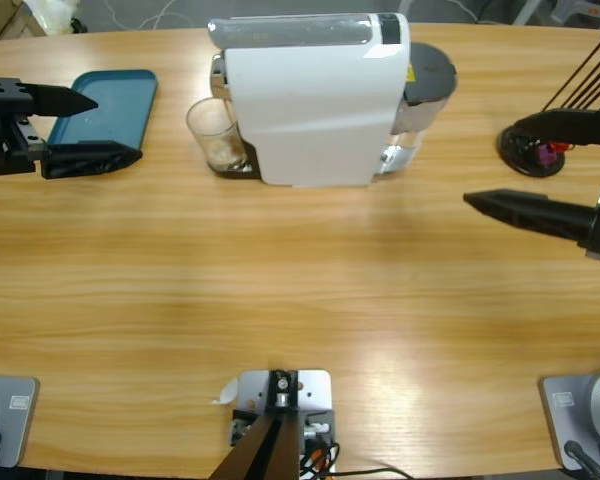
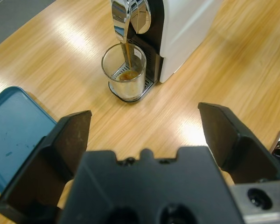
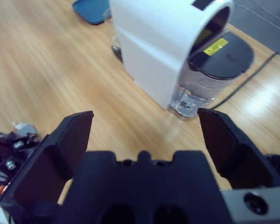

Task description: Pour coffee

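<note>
A white coffee machine (image 1: 315,100) stands at the far middle of the wooden table (image 1: 280,280), with a clear glass tumbler (image 1: 215,135) on its dark drip tray under the chrome spout (image 2: 129,18). In the left wrist view a thin brown stream runs from the spout into the tumbler, and the coffee (image 2: 127,75) lies as a shallow brown pool with a pale foamy top at the bottom of the glass. The left gripper (image 1: 105,128) hovers at the table's left edge, aimed toward the tumbler but well apart from it, its two black fingers (image 2: 67,140) spread wide with nothing between them. Beside it, partly under its upper finger, lies a teal tray (image 1: 120,105). The right gripper (image 1: 530,210) comes in from the right edge, pointing toward the machine's rear side, where a clear water tank with a dark grey lid (image 3: 219,53) sits; its fingers (image 3: 224,140) are likewise wide apart and hold nothing. A black round stand (image 1: 530,150) with thin black rods rests near the far right edge.
</note>
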